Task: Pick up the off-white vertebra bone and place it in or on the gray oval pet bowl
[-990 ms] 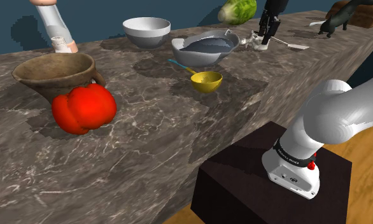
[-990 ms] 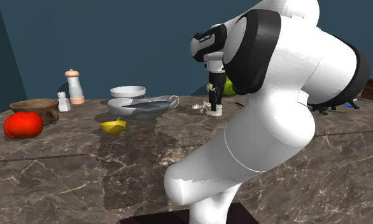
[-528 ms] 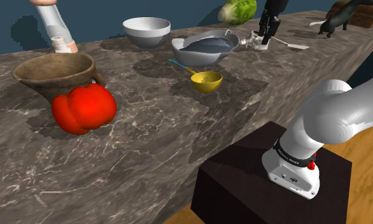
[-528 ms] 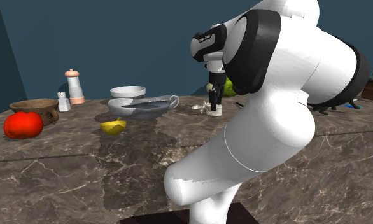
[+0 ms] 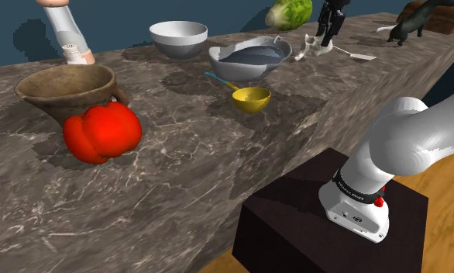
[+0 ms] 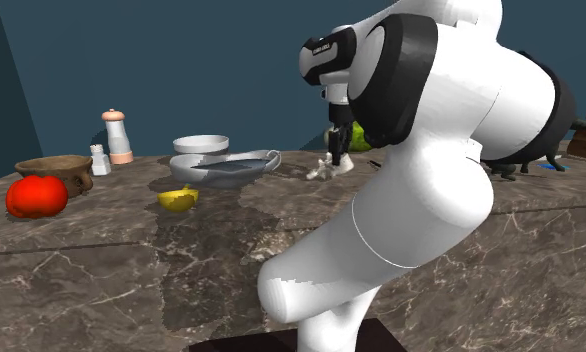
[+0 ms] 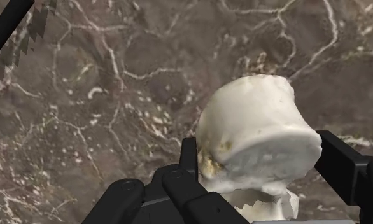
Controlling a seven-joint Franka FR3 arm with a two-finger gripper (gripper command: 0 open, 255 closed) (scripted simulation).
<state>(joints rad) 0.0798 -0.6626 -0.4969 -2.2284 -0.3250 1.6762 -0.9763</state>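
Note:
The off-white vertebra bone [image 7: 255,137] is clasped between my black fingers [image 7: 189,159] and hangs a little above the marble counter [image 7: 83,127]. In the shoulder view my gripper [image 5: 325,39] stands far back on the counter, with the bone [image 5: 311,48] hanging tilted at its tip. The gray oval pet bowl [image 5: 249,58], with a dark inside, sits just toward that view's left of the bone. In the second exterior view the gripper [image 6: 333,160] holds the bone [image 6: 321,170] right of the pet bowl [image 6: 226,168].
A white bowl [image 5: 178,36] stands behind the pet bowl and a yellow scoop [image 5: 250,98] in front of it. A red pepper [image 5: 101,132], a brown pot [image 5: 67,89] and a grinder [image 5: 67,27] are at the left. A green cabbage [image 5: 289,13], a white spatula [image 5: 357,54] and a dark figurine [image 5: 407,27] lie near the gripper.
The gripper has risen a little with the bone in it. The bone has left the counter and now hangs tilted toward the pet bowl.

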